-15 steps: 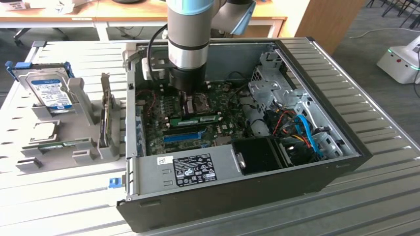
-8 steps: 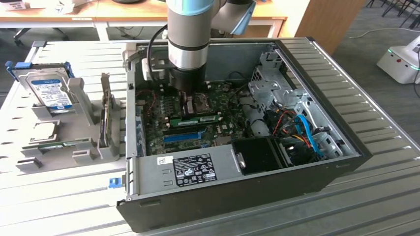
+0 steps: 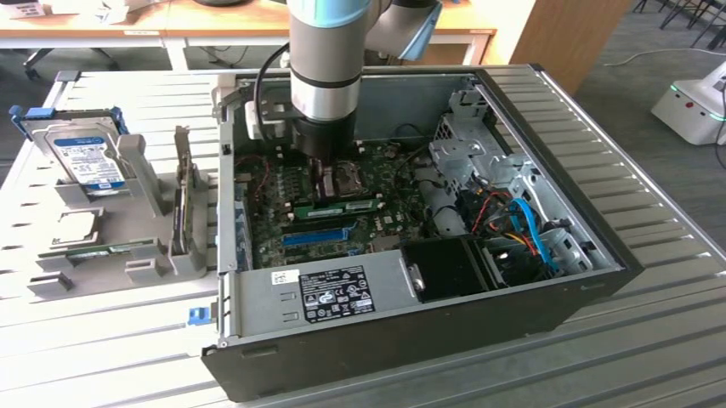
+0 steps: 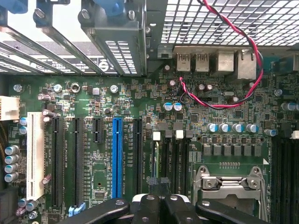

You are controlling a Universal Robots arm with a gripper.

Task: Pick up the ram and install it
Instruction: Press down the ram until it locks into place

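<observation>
The gripper [image 4: 159, 198] is down inside the computer case [image 3: 590, 280], jaws pinched together just over the motherboard [image 4: 140, 98] — whether anything sits between them, I cannot tell. A green ram [image 3: 343, 206] lies seated in the board at the arm's five o'clock — installed, apparently.
</observation>
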